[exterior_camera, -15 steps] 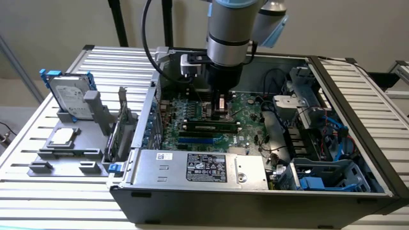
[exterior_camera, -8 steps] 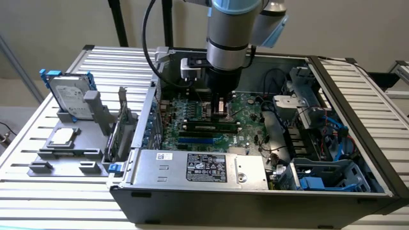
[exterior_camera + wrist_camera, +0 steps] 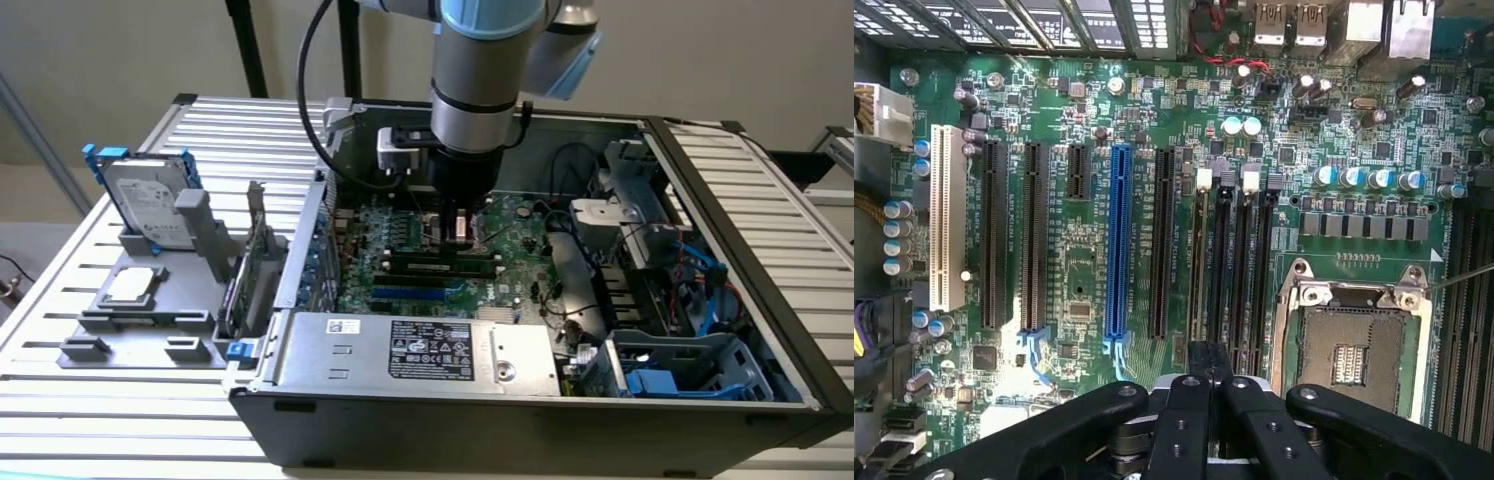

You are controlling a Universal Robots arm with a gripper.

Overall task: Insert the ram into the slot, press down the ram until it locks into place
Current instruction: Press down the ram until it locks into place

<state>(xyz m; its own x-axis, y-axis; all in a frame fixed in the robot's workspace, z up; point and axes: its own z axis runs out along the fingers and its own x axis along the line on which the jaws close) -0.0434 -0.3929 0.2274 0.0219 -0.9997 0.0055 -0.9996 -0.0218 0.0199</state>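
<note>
My fingers [image 3: 1189, 430] are drawn close together, with only a narrow gap between them. The gripper [image 3: 461, 228] hangs straight down from the arm into the open computer case [image 3: 747, 400], just over the motherboard [image 3: 1084, 290].

I take the blue slot [image 3: 1119, 240] as my mark. Past one black card slot from it comes a bank of four long black memory sockets, lying parallel to it with pale clips at their ends. The ram [image 3: 1198, 260] stands edge-up in the slot [image 3: 1204, 180] of that bank nearest the blue slot. In the exterior view the ram [image 3: 441, 266] shows as a long dark green stick seated across the board just behind the blue slot [image 3: 414, 293], and the gripper's tip is just above and behind it. I cannot tell whether the fingers touch the ram, nor whether the end clips have closed on it.

Beyond the memory bank, further from the blue slot, lies the open processor socket [image 3: 1349, 345]. On the near side of the blue slot in the exterior view sits the grey power supply [image 3: 414, 348]. Well apart from it, outside the case toward the exterior view's left, a hard drive [image 3: 144, 200] stands upright in a grey holder on the slatted desk [image 3: 80, 400].
</note>
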